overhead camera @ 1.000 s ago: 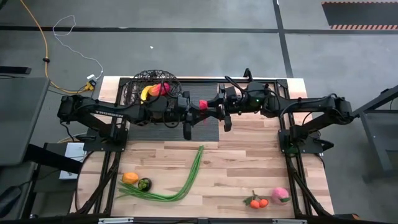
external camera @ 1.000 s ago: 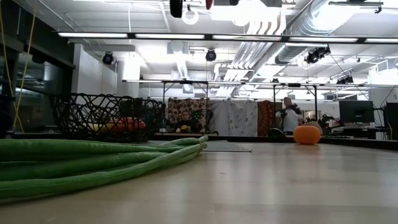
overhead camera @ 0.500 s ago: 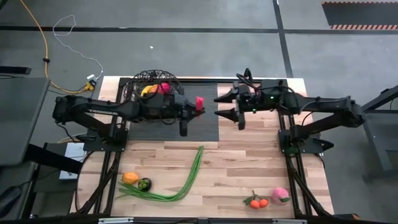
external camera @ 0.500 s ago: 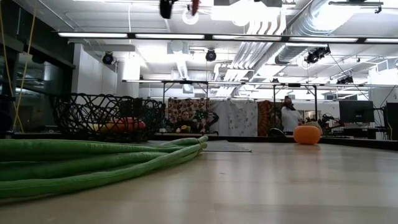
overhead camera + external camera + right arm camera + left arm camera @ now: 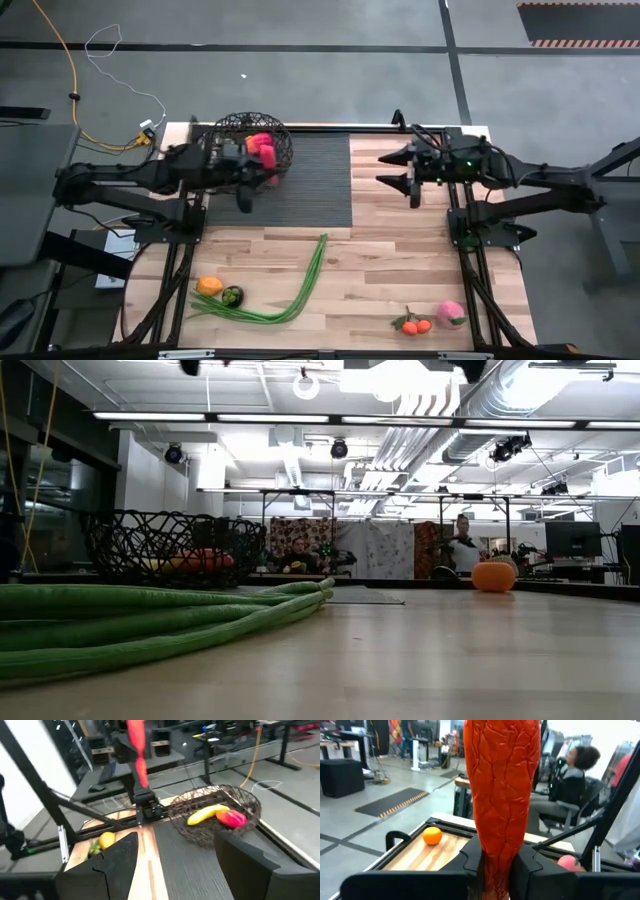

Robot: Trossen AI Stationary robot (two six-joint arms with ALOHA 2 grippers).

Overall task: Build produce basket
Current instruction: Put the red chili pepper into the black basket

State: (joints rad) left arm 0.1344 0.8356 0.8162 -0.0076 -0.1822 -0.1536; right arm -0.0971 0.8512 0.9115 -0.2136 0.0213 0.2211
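The black wire basket point(image 5: 232, 138) stands at the table's far left corner; the right wrist view shows a yellow banana point(image 5: 207, 814) and a red-pink fruit point(image 5: 231, 818) inside the basket point(image 5: 215, 822). My left gripper point(image 5: 254, 163) is high over the basket's right rim, shut on a red pepper point(image 5: 264, 150). My right gripper point(image 5: 402, 172) hovers open over the far right of the table. An orange point(image 5: 209, 286), a dark green fruit point(image 5: 232, 295) and long green stalks point(image 5: 295, 288) lie near the front left. Small oranges point(image 5: 416, 325) and a pink fruit point(image 5: 452, 313) lie front right. My left gripper pinches the red pepper's narrower end point(image 5: 496, 865) between its two fingers point(image 5: 472, 862). The rest of the pepper point(image 5: 502, 775) sticks out lengthwise past the fingertips. The pepper is lifted clear, above the basket's right rim.
A dark ribbed mat point(image 5: 315, 180) covers the table's far middle beside the basket. Bare wood lies between the stalks and the front-right fruit. In the low view the stalks point(image 5: 150, 625) fill the near left. People sit and stand in the room beyond.
Both grippers met at the pepper over the mat a second ago. My left gripper has since carried the pepper toward the table's left, to the basket. My right gripper has drawn back toward the right edge, away from the pepper.
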